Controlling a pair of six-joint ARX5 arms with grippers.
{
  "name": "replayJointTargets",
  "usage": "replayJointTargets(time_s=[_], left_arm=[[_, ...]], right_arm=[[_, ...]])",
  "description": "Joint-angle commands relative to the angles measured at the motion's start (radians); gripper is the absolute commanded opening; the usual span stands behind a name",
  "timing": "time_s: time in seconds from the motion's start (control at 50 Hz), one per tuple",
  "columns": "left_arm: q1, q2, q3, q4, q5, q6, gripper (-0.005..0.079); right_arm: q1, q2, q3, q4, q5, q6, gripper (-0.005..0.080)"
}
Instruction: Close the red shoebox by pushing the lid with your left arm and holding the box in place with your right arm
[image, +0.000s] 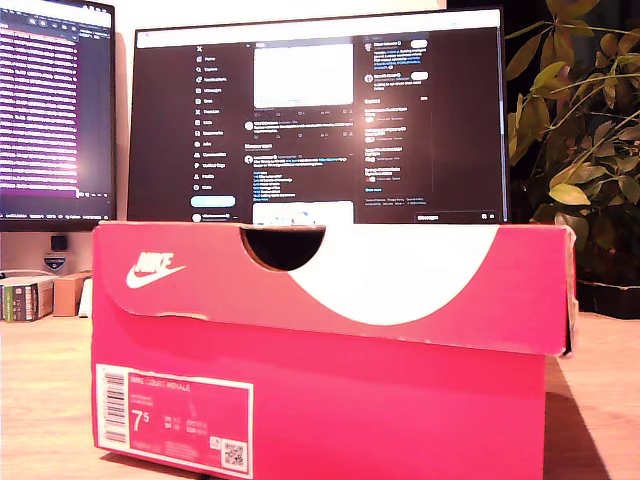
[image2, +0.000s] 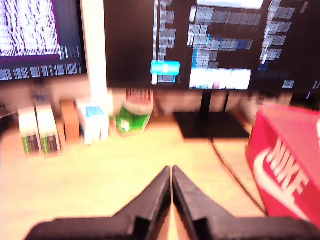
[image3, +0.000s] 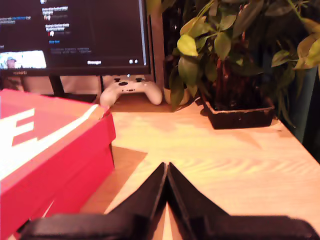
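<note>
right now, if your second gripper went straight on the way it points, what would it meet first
Probably nothing soon. My second gripper, jaws shut, points over bare table. The shoebox lies off to one side of that line. Further on stand the controller and plant pot; depth is unclear.

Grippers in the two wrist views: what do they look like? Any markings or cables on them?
My first gripper and my second gripper look alike: two matte black fingers, broad at the base and tapering to points. No markings or cables show on either. The first wrist view is blurred, so fine detail there is uncertain. The exterior view shows neither arm.
</note>
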Motion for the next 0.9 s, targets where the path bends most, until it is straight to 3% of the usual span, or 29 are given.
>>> replayJointTargets(time_s=[0.0,0.16,0.34,0.62,0.88], left_arm=[[-0.005,-0.009,-0.048,0.008,-0.005,0.005,-0.0019],[-0.005,-0.009,-0.079,0.013,-0.021,0.006,-0.0019],[-0.005,-0.009,-0.121,0.008,-0.103,0.009,-0.0019],[-0.005,-0.009,-0.121,-0.110,-0.224,0.013,-0.0019],[-0.005,-0.009,-0.121,-0.166,-0.229,-0.025,-0.0019]], right_arm=[[-0.001,-0.006,-0.032,0.017,0.006,-0.003,-0.0012],[-0.001,-0.006,-0.050,0.033,0.024,-0.004,-0.0012],[-0.001,-0.006,-0.072,0.022,0.025,-0.015,-0.0012],[-0.001,-0.006,-0.075,0.017,0.024,-0.027,-0.0012],[-0.001,-0.006,-0.075,0.018,0.022,-0.025,-0.0012]])
